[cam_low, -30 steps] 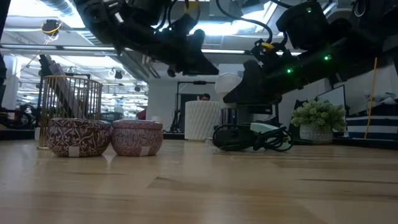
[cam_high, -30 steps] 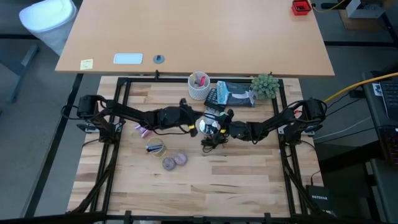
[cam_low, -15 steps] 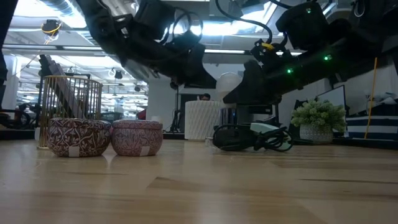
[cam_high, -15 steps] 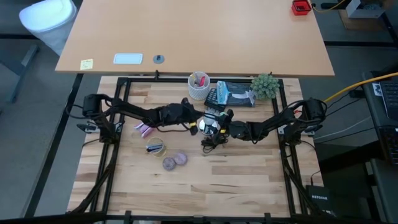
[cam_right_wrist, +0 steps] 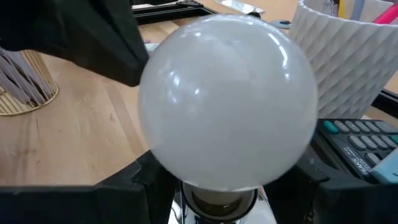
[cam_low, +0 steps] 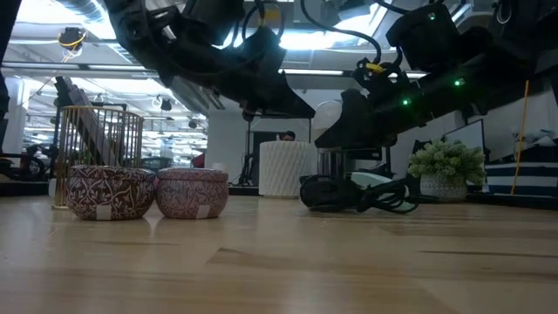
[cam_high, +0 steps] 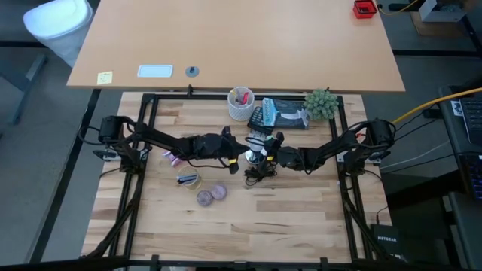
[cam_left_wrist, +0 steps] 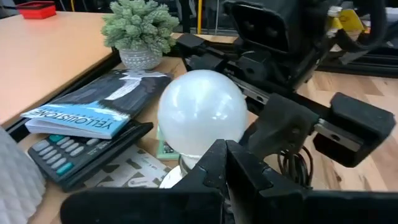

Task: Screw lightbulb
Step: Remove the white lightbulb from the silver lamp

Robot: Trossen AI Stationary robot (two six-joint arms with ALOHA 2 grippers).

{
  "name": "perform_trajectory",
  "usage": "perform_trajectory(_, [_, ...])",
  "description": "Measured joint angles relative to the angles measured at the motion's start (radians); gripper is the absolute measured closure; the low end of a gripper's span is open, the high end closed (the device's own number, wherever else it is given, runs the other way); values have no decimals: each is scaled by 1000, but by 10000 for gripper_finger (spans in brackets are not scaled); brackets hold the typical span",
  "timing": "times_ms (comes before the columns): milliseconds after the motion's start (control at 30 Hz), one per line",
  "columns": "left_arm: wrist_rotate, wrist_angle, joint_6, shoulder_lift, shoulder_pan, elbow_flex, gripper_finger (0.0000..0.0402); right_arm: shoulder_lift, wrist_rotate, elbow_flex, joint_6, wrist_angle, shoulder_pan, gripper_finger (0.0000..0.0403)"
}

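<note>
left gripper (cam_high: 239,157), fingers together, now closer in beside round white glass lightbulb (cam_high: 257,153), lower than before

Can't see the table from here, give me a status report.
Right gripper holds lightbulb by its neck. Left gripper shut, tips right beside the bulb. Nothing blocking.

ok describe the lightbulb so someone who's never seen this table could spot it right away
Start at the wooden table and find where the two dark arms meet near its middle, just in front of the white patterned cup of pens. Between them sits a round white glass lightbulb on a silvery base. It is smooth and globe-shaped, unlike the patterned purple pots.
</note>
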Motion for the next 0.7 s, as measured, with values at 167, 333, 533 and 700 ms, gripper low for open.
perform_trajectory(167, [-1, 1, -2, 0, -19, 0, 401, 0, 0, 0, 0, 1, 0, 197])
perform_trajectory(333, [-12, 0, -5, 0, -25, 0, 401, 0, 0, 0, 0, 4, 0, 197])
perform_trajectory(533, [-26, -119, -110, -1, -19, 0, 402, 0, 0, 0, 0, 5, 0, 197])
perform_trajectory(700, [7, -218, -198, 3, -19, 0, 401, 0, 0, 0, 0, 5, 0, 197])
